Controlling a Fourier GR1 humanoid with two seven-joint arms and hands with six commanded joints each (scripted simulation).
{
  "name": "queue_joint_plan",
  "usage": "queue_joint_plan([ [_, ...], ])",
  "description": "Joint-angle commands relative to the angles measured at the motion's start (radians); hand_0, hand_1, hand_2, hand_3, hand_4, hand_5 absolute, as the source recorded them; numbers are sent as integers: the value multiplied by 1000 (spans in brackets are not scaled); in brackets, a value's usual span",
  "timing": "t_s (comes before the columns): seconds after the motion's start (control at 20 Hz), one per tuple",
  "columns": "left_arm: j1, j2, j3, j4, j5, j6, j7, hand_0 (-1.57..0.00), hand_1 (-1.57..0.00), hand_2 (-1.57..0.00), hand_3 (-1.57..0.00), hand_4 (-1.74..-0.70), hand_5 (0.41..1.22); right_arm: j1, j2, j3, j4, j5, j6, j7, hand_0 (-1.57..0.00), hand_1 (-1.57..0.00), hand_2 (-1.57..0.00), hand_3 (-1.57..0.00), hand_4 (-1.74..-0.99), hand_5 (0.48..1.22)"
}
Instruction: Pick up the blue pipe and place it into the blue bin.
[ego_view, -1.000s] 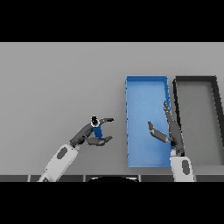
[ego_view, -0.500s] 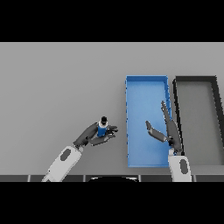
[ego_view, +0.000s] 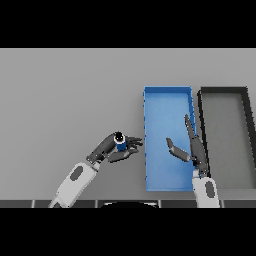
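The blue pipe (ego_view: 120, 143), a short blue cylinder with a dark top, is upright in my left hand (ego_view: 111, 149), whose fingers and thumb curl round it. That hand hovers just left of the blue bin (ego_view: 167, 95), close to its left wall. My right hand (ego_view: 194, 147) is over the bin's right half, fingers straight and pointing away from me, thumb spread to the left, holding nothing.
A dark grey bin (ego_view: 223, 92) stands right beside the blue bin, on its right. Grey tabletop (ego_view: 65, 100) stretches to the left and behind both bins.
My left hand has carried the pipe to the right, toward the blue bin's left wall. The right hand has stayed over the bin with little movement.
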Motion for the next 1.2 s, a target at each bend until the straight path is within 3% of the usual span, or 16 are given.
queue_joint_plan([
  [0.0,-9,4,4,-24,8,-9,11,-1554,-1556,-1558,-1558,-1465,1215,-2,-8,-7,0,-6,5,7,1,1,1,1,-1184,643],
  [0.25,-29,-10,-8,-71,-2,-26,102,-1565,-1566,-1567,-1567,-1467,1219,2,-18,-9,0,-7,11,3,1,1,1,1,-1155,642],
  [0.5,-21,-23,0,-59,-16,-43,105,-1569,-1569,-1570,-1570,-1466,1220,44,-6,2,-37,18,-13,-3,1,1,1,1,-1138,643],
  [0.6,-23,-27,2,-54,-32,-46,98,-1570,-1570,-1570,-1570,-1466,1220,73,1,9,-59,30,-24,0,1,1,1,1,-1188,643],
  [0.7,-19,-37,5,-53,-37,-48,102,-1570,-1570,-1570,-1570,-1467,1220,75,0,6,-73,31,-29,9,1,1,-2,1,-1184,642],
  [0.75,-26,-36,13,-55,-29,-59,104,-1570,-1570,-1571,-1571,-1467,1220,76,0,8,-87,19,-21,-10,1,1,-20,1,-1187,642],
  [0.8,-29,-34,20,-51,-36,-59,106,-1571,-1571,-1571,-1571,-1467,1221,71,1,-3,-104,-53,24,-47,1,-2,-41,1,-1195,648],
  [0.85,-34,-39,21,-38,-44,-62,106,-1571,-1571,-1571,-1571,-1467,1221,65,1,-6,-124,-137,82,-48,1,-12,-67,0,-1198,641],
  [1.0,-3,-43,15,-59,-49,-77,84,-1571,-1571,-1571,-1571,-1467,1221,16,-68,-5,-197,-330,238,68,1,-29,-120,-1,-1215,607],
  [1.15,-13,-48,26,-64,-47,-89,112,-1571,-1571,-1571,-1571,-1467,1221,-99,-132,23,-261,-474,324,214,1,-14,-111,0,-1237,577],
])
